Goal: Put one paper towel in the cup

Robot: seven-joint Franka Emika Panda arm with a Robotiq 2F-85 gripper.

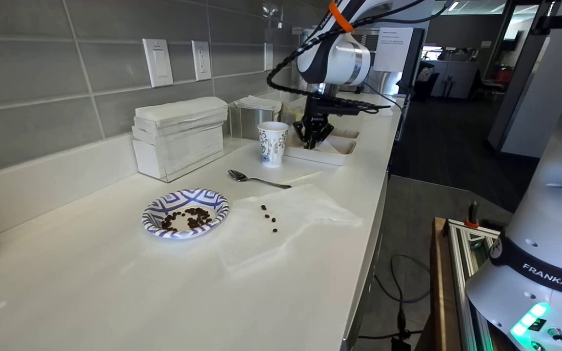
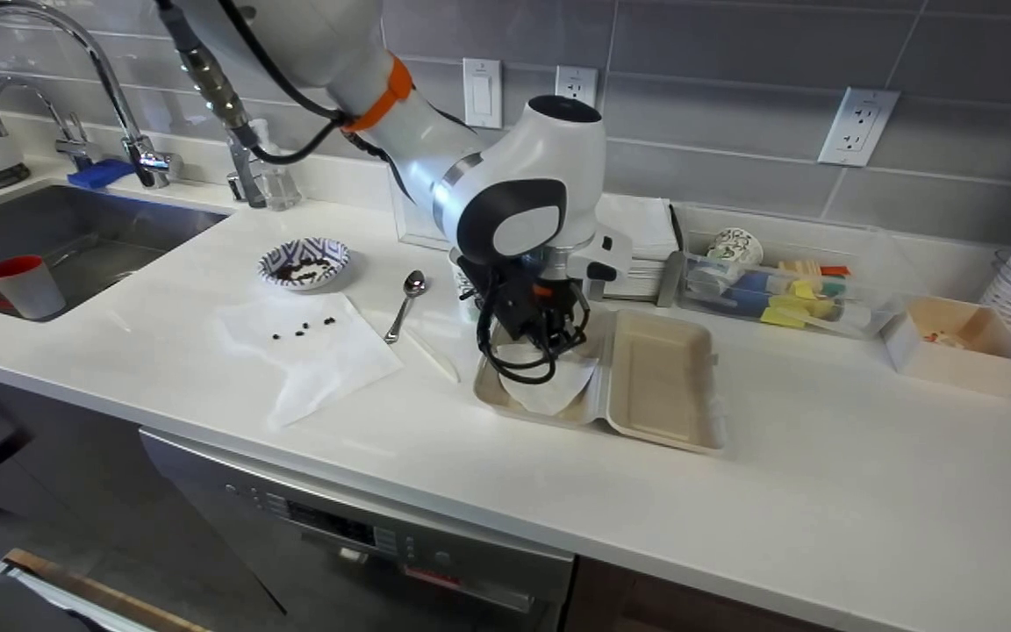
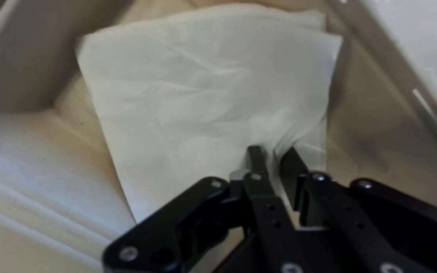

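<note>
My claw [image 3: 274,153] is pinching almost all the way closed, with a bit of the paper towel [image 3: 203,106] caught inside. The rest of the paper towel is lying in the tan box [image 2: 663,373]. Another layer [image 3: 313,149] is peeking out underneath; I am wondering if it is a fold or a second sheet, so I am planning to lift slowly and check that only one is coming. The cup [image 1: 272,146] is standing upright just beside the box, so I am thinking of going well above its rim and lowering the paper gently, without tipping it
</note>
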